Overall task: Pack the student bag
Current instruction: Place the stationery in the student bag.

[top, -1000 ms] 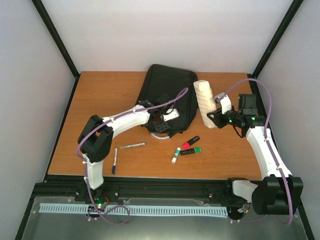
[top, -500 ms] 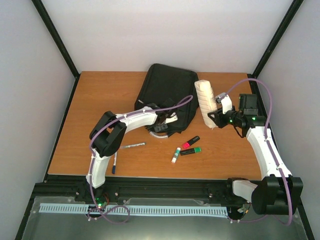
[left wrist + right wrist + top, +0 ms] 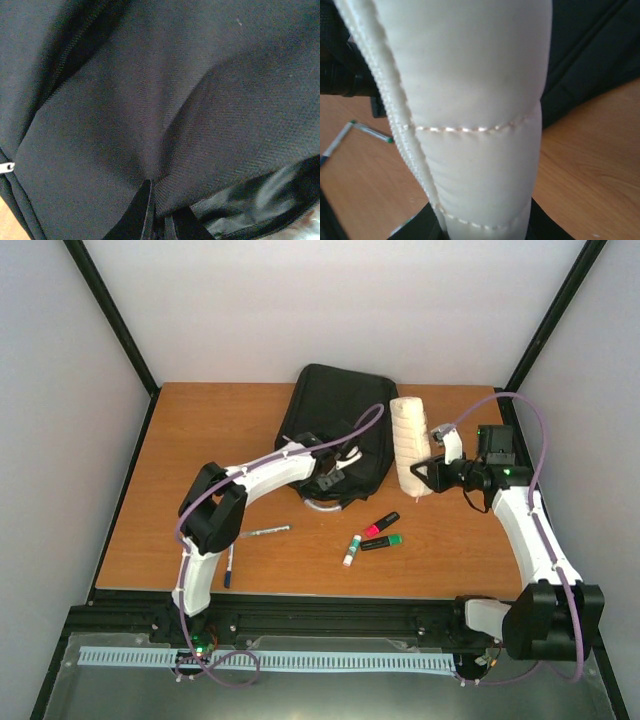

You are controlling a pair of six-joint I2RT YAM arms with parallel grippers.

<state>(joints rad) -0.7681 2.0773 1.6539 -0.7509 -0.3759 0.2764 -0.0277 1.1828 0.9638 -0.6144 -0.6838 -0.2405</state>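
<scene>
Wooden table (image 3: 200, 440) | left tool (image 3: 329, 478) pinches soft black student bag (image 3: 335, 410) fabric | right tool (image 3: 420, 478) clamps ribbed cream pouch (image 3: 408, 435)

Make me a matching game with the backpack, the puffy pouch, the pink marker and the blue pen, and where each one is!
Things:
1. student bag
2. beige pouch
3. pink highlighter
4. blue-capped pen

Places:
A. lying right beside the green highlighter
B. lying at the far middle of the table
C. by the near table edge, on the left side
D. held up by the right end effector

Pairs: 1-B, 2-D, 3-A, 4-C
</scene>
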